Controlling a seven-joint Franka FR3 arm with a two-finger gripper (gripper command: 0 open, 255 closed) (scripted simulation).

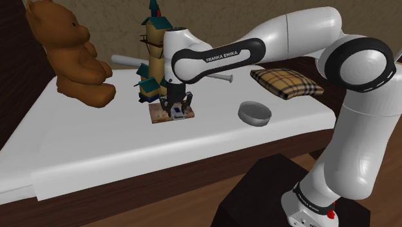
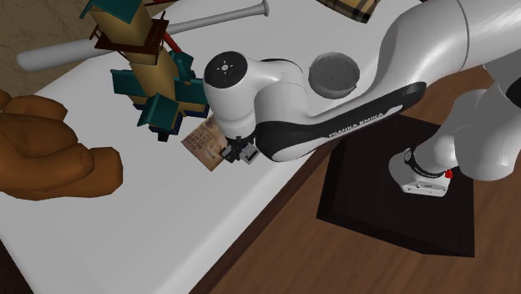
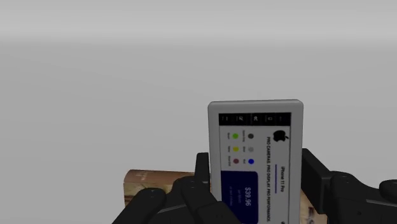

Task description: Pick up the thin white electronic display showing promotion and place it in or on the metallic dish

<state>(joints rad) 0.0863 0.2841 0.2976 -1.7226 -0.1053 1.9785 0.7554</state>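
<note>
The display (image 3: 254, 153) sits low and right of centre in the wrist view. It is a thin white slab lying about flat, and its screen shows colour dots, a blue price panel and lines of small text. The gripper (image 3: 257, 163) pinches it: one black finger (image 3: 202, 168) presses on one long edge and the other presses on the opposite edge. Whether it is off the surface cannot be told.

In the shoulder view the display (image 1: 178, 113) is a small white and blue patch just left of the frame's centre, under the gripper (image 1: 177, 106). It is over a brown board (image 1: 161, 116) lying flat on the white table (image 1: 129, 155). The second exterior view shows the gripper (image 2: 236, 153) near mid-frame at the lower right corner of the board (image 2: 203, 140), which carries dark writing. In the wrist view the board (image 3: 149, 181) shows behind the gripper's knuckles.

The dish (image 1: 255, 114) is a round grey bowl on the table, right of centre in the shoulder view and well apart from the gripper. In the second exterior view the dish (image 2: 334, 75) lies in the upper right, partly behind the arm.

Just above the board in the shoulder view stands a tan and teal tower (image 1: 153, 58), with a grey bat (image 1: 122, 60) behind it. A brown bear (image 1: 76, 55) sits at the upper left and a plaid cushion (image 1: 287, 82) lies at the upper right. The dark stand (image 1: 258, 193) is at the lower right.
</note>
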